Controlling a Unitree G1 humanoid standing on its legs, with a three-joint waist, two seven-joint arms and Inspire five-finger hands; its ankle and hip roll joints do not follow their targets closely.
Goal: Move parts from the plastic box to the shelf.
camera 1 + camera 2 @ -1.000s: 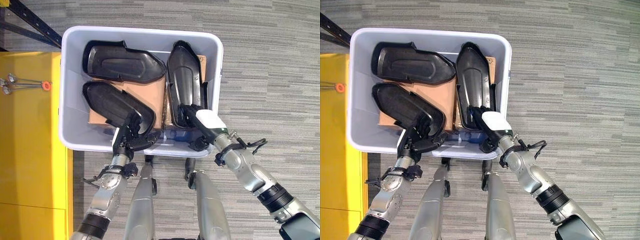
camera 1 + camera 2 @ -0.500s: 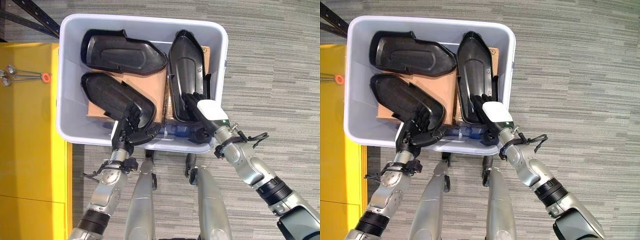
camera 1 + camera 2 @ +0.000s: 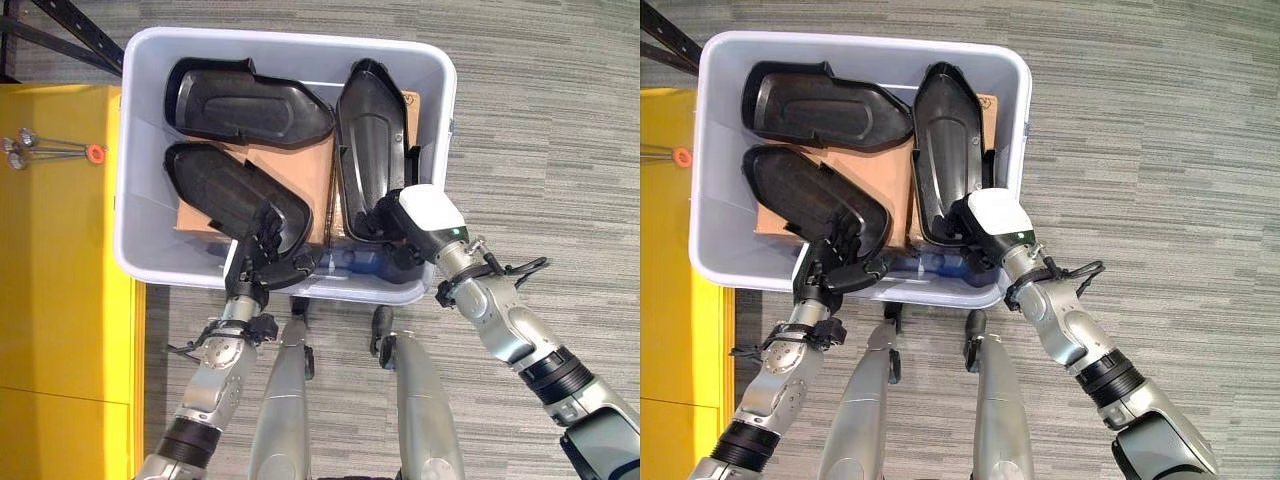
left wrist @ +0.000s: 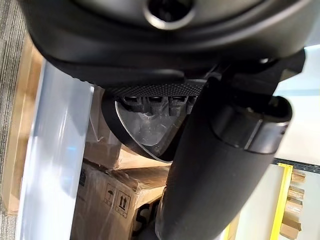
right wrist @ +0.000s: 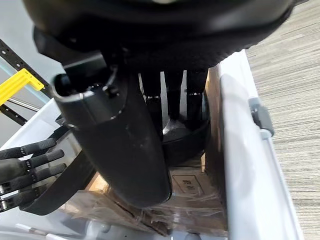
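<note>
In the left eye view three black moulded parts lie in the plastic box (image 3: 440, 150): the left hand (image 3: 262, 262) has its fingers laid over the near end of the left-hand part (image 3: 225, 195), thumb beneath the rim, not yet pinching it, while the right hand (image 3: 415, 215) reaches onto the near end of the long part (image 3: 368, 140) to its right; a third part (image 3: 245, 100) lies farther off, past the left hand. The right eye view shows the same layout, with cardboard (image 3: 885, 170) under the parts. The left wrist view shows the part's smooth rim (image 4: 150, 107) between open fingers and thumb. The right wrist view shows fingers (image 5: 172, 95) curled down over that part's rounded end, still closing on it. These look like thin, stiff, glossy shells, light but slippery; the raised edge rim seems the best hold, with each lifted level to avoid flexing.
</note>
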